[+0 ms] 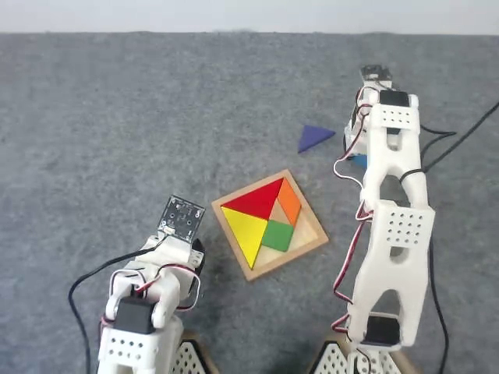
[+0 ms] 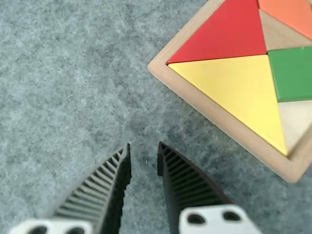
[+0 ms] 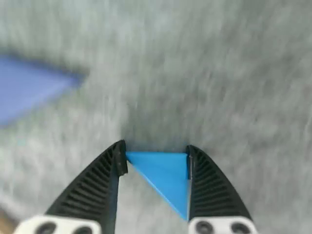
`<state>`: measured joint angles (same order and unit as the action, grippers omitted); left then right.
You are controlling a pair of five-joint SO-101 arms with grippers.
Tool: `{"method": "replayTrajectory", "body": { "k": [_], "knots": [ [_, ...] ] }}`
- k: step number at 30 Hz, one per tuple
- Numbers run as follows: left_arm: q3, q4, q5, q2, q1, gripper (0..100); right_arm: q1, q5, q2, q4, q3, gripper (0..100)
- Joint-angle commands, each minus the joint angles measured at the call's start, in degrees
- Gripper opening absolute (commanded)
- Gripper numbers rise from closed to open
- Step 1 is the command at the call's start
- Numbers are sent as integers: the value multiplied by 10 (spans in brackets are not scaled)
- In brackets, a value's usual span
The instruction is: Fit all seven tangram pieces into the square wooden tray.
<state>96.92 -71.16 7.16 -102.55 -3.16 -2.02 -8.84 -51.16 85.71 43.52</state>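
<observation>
The square wooden tray [image 1: 312,243] lies mid-table, holding a red triangle [image 1: 256,199], a yellow triangle [image 1: 245,230], an orange piece [image 1: 289,202] and a green square [image 1: 278,234]. A purple triangle [image 1: 314,137] lies loose on the carpet beyond the tray. My right gripper [image 3: 155,155] is shut on a light blue triangle [image 3: 163,176], whose edge peeks out beside the right arm [image 1: 359,160]. The purple triangle [image 3: 27,87] lies off to one side ahead of it. My left gripper [image 2: 144,157] hovers over bare carpet beside the tray's corner [image 2: 158,68], its fingers a narrow gap apart with nothing between them.
Grey carpet covers the whole table. The right arm [image 1: 392,226] stretches along the tray's right side, with cables [image 1: 460,140] trailing further right. The left arm's base [image 1: 144,312] sits at the near edge.
</observation>
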Motion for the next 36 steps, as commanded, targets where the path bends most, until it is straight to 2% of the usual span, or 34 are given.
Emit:
{"method": "replayTrajectory", "body": {
  "k": [1,10,15,18,26,29,36],
  "knots": [
    [-4,-3,-4,-1,-1,88,19,-48,95,76,11,40],
    [-4,-3,-4,-1,-1,88,88,-54,283,170,0,8],
    [-4,-3,-4,-1,-1,88,160,-81,411,151,-138,8],
    [-4,-3,-4,-1,-1,88,198,-94,492,62,-295,8],
    [-4,-3,-4,-1,-1,88,320,-130,681,-280,-781,8],
    [-4,-3,-4,-1,-1,88,342,-127,714,-332,-857,9],
    [-4,-3,-4,-1,-1,88,357,-131,696,-345,-885,9]
  ]
}}
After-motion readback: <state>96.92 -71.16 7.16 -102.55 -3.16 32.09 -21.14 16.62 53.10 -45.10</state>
